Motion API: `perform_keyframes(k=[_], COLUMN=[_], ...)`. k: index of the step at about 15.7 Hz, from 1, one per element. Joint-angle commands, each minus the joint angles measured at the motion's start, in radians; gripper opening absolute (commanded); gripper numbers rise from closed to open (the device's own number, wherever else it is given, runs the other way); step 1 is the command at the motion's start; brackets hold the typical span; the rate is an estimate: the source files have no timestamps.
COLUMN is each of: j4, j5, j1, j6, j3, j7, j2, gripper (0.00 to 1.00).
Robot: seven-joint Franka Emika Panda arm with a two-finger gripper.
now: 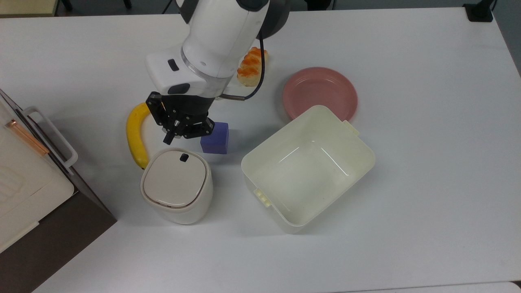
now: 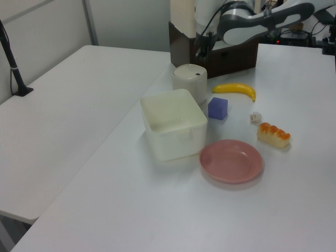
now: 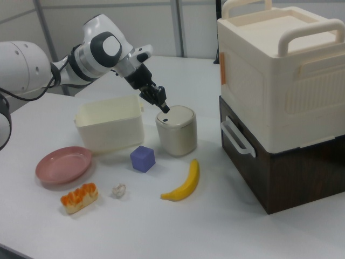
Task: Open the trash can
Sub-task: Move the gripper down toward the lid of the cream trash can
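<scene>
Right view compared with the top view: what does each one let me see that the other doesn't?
Right view: the crumpled paper ball beside the bread, and the tall cream box with its top handles. Top view: the tub floor, bare, and the trash can lid square-on. Both: trash can, banana, purple cube, pink plate.

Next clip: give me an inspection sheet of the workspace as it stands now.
Surface: white table, no spills seen.
Job's things: trash can, lid shut, dark button on top.
Clutter: banana, purple cube, pink plate, lidless tub, bread, paper ball.
Gripper: gripper shut, just above the trash can's button edge.
Cables: black cable on the arm.
Surroundings: stacked boxes beside the trash can.
</scene>
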Motion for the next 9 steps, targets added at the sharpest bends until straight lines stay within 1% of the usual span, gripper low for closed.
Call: perform_keyframes(k=[1,3,9], j4=[0.028,0.029,0.089], j5=[-0.018,-0.021,-0.022], j1=[0.010,0.010,0.032], j6=[0.002,0.002,0.001], j3=[-0.003,-0.003,-0.003], j7=[0.060,0.080,0.120], j2=[0.026,0.042,0.098], gripper=[0.00,0.00,0.00])
